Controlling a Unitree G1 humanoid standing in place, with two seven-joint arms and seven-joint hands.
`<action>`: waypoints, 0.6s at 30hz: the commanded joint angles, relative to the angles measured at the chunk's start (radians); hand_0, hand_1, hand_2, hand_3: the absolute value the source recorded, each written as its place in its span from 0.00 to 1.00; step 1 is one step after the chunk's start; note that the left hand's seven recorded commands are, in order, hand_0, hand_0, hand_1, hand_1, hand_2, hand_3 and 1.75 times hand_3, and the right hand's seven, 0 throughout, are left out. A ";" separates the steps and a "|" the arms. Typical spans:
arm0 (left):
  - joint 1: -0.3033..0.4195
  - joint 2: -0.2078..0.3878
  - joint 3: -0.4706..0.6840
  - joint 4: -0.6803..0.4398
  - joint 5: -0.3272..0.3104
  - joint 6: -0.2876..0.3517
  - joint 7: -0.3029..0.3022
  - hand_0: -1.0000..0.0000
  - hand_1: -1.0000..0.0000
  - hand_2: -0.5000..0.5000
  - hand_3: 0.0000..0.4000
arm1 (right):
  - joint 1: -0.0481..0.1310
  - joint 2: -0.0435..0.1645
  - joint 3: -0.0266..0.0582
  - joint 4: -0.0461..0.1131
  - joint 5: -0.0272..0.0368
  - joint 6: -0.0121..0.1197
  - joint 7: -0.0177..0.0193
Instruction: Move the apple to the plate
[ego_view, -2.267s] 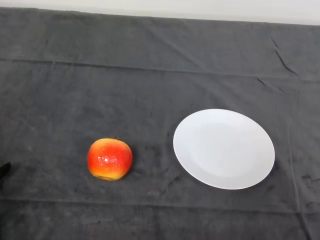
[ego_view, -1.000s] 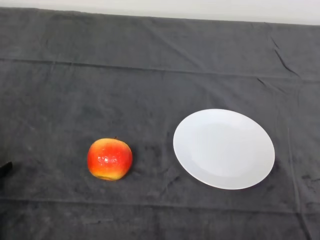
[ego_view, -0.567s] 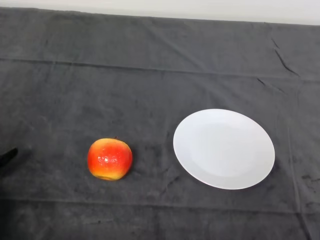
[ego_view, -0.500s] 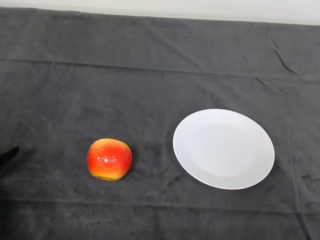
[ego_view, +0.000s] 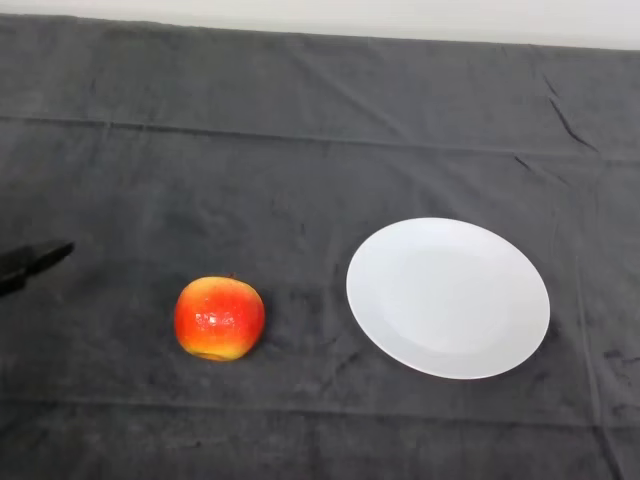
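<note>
Red-yellow apple (ego_view: 219, 319) sits on dark grey cloth (ego_view: 300, 140), left of round white plate (ego_view: 448, 297) (apart, not touching). Black left hand (ego_view: 30, 262) barely enters at left edge, holding nothing; openness unclear.

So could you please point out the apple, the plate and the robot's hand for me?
apple (ego_view: 219, 318), head view, middle of its red-and-yellow skin.
white plate (ego_view: 448, 297), head view, bare centre of the dish.
left hand (ego_view: 30, 262), head view, black fingertip at the left edge.

A creased dark cloth (ego_view: 300, 130) covers the table, pale wall (ego_view: 400, 18) behind.
</note>
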 joint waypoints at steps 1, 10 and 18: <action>0.054 -0.015 -0.034 -0.065 0.030 0.027 0.011 1.00 1.00 0.50 0.00 | 0.067 0.128 -0.0094 0.074 -0.0049 0.028 0.0018; 0.133 -0.045 -0.093 -0.317 0.085 0.125 0.030 1.00 1.00 0.50 0.00 | 0.068 0.129 -0.0076 0.072 -0.0033 0.030 0.0020; 0.166 -0.062 -0.144 -0.432 0.103 0.186 0.021 1.00 1.00 0.50 0.00 | 0.068 0.129 -0.0056 0.069 -0.0012 0.031 0.0022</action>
